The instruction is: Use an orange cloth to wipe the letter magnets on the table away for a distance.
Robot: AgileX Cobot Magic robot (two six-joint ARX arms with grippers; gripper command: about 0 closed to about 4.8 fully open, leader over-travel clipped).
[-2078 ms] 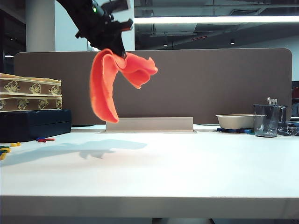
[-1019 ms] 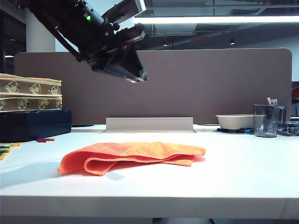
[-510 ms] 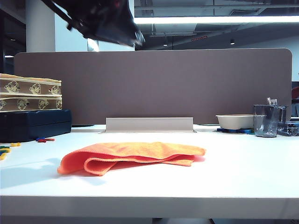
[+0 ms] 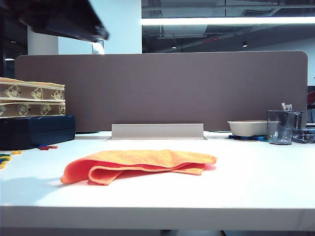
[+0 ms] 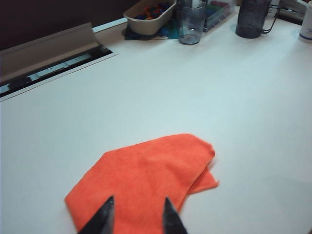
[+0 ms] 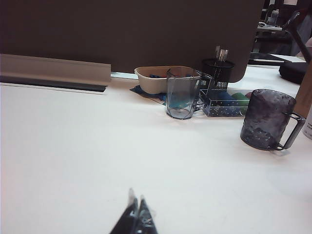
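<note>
- Two grippers show: the left gripper [image 5: 135, 217] hangs above the orange cloth [image 5: 146, 183], fingers parted with nothing between them, clear of the fabric.
- Right gripper [image 6: 135, 218], fingertips pressed together and empty, sits low over bare table [image 6: 73, 146], well apart from the cloth.
- Orange cloth lies loosely folded on the table's middle.
- Letter magnets [image 4: 47, 146] lie well left of the cloth, beside a dark blue case [image 4: 34, 129].

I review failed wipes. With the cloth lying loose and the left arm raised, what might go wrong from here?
The orange cloth lies folded and unheld; the left end effector is open above it, so a regrasp may catch only one layer. The letter magnets sit near the dark blue case; wiping might push them against it.
</note>
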